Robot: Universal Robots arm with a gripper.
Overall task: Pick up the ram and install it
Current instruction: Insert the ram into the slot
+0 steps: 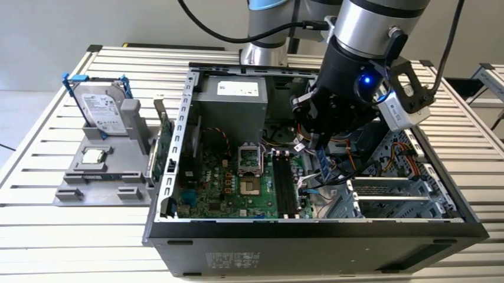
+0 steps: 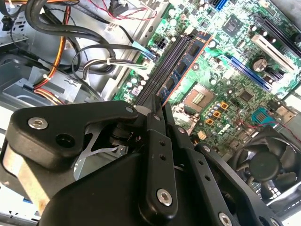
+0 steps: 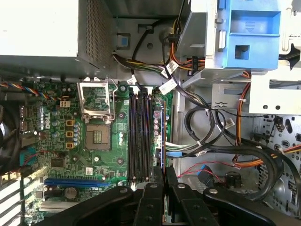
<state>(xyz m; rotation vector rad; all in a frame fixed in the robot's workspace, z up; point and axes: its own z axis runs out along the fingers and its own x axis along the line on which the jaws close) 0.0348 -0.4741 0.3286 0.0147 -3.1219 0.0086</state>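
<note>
In the exterior view, the black front wall of the open computer case (image 1: 315, 250) is seen nearest the camera, set on a slatted metal table (image 1: 47, 236). At the exterior view's left, a grey holder (image 1: 79, 191) is placed beside the case; a hard drive (image 1: 101, 107) in a blue bracket is stood upright at its far end, and a small square processor chip (image 1: 94, 156) is laid nearer. Inside the case, the green motherboard (image 1: 228, 183) is exposed, with an open processor socket (image 1: 249, 158) and, to its right, the black memory slots (image 1: 285, 183). Just right of these slots, the ram (image 1: 321, 159) is held on edge above the board by the gripper (image 1: 319, 144), whose jaws are clenched on its upper end. In the second wrist view, the ram (image 2: 188, 61) is seen reaching out from the gripper (image 2: 157, 112) alongside the slots (image 2: 164, 66), not yet seated. In the first wrist view it (image 3: 162, 141) is seen edge-on. Further right, loose cables (image 1: 346, 168) and a metal drive cage (image 1: 402, 191) are seen.
</note>
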